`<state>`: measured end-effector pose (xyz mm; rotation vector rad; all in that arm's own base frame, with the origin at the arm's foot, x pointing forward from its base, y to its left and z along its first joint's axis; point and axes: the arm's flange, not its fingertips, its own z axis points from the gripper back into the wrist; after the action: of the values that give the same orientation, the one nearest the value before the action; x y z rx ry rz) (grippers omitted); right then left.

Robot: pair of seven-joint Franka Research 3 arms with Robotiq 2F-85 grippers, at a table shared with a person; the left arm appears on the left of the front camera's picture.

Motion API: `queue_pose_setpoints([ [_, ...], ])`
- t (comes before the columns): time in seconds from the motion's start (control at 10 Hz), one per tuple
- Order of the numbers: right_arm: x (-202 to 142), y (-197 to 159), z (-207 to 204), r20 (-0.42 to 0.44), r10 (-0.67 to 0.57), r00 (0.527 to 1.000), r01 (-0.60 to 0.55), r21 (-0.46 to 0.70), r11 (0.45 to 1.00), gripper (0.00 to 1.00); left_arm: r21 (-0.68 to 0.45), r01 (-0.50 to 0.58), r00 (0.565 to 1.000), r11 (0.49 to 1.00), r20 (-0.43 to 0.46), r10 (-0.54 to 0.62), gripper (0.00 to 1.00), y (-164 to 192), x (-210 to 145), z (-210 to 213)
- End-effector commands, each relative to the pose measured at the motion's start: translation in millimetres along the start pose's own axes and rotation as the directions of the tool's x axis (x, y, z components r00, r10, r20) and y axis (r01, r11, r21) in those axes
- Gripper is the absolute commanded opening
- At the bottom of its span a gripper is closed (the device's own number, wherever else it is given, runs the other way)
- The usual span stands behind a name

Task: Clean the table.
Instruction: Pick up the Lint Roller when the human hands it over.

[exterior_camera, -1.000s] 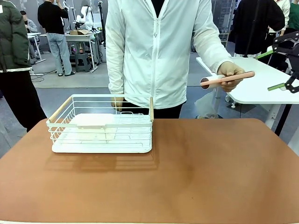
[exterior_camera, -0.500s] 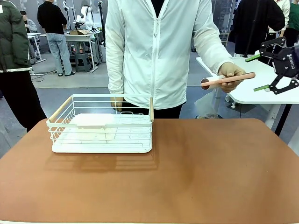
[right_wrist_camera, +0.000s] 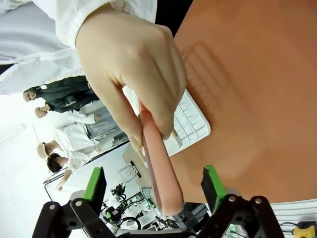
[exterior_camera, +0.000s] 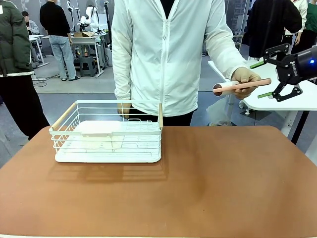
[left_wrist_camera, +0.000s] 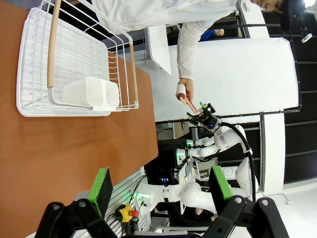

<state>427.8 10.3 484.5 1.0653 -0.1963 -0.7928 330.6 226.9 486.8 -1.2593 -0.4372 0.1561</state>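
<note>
The table (exterior_camera: 208, 188) has a bare reddish-brown top. Behind its far edge a person in a white jacket holds a lint roller (exterior_camera: 225, 88) with a pink handle out to the right. My right gripper (exterior_camera: 255, 80) is open in the air, its green pads above and below the handle's free end. In the right wrist view the pink handle (right_wrist_camera: 151, 139) reaches down from the person's hand (right_wrist_camera: 129, 64) between the fingers of the right gripper (right_wrist_camera: 153, 173), untouched by the pads. My left gripper (left_wrist_camera: 161, 186) is open and holds nothing, well above the table (left_wrist_camera: 49, 148).
A white wire rack (exterior_camera: 106, 131) with wooden handles and a white insert stands on the table's far left. A white-topped table (exterior_camera: 292, 101) stands behind on the right, under my right arm. Other people stand farther back.
My right gripper has moved left and slightly down, from beside the white-topped table to the end of the roller's handle. The person's hand and the rack have stayed put.
</note>
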Motion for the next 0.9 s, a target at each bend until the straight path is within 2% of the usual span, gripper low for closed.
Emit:
queue_pose_setpoints([
  [0.0,-0.8,-1.4,-14.9,0.036,0.024,0.999,-0.024,0.021,0.999,1.0,-0.013,0.006,1.0,1.0,0.004,-0.006,1.0,-0.8,-0.7,2.3],
  [0.6,3.3,-4.4,-16.5,0.047,0.024,0.999,-0.025,0.025,0.999,1.0,-0.013,0.006,1.0,1.0,0.004,-0.006,1.0,-0.8,-0.7,2.3],
  [0.8,7.2,-3.7,-15.9,0.054,0.031,0.998,-0.033,0.032,0.999,0.46,-0.013,0.006,1.0,1.0,0.004,-0.006,1.0,-0.8,-0.7,2.3],
])
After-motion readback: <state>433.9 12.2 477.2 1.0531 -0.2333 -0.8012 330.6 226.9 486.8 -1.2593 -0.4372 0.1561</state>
